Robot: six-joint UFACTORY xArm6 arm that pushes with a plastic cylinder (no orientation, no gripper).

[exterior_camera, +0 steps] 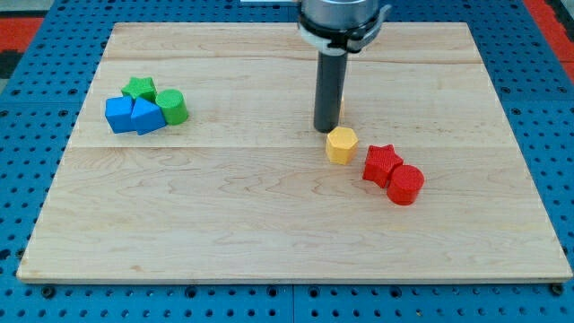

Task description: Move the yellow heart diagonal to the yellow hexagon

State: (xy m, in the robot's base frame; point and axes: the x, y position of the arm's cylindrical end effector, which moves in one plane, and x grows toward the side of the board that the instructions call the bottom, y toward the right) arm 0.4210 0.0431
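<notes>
My tip point(325, 131) rests on the wooden board point(269, 224) right of centre. The yellow hexagon point(341, 144) lies just below and right of the tip, very close to it. A sliver of a yellow block, the yellow heart point(342, 107), shows behind the rod's right side, above the hexagon. Most of it is hidden by the rod.
A red star point(381, 163) and a red cylinder point(405, 185) sit touching, right of the hexagon. At the view's left is a tight cluster: a green star point(139, 87), a green cylinder point(172, 107), a blue cube point(117, 115) and a blue angular block point(146, 117).
</notes>
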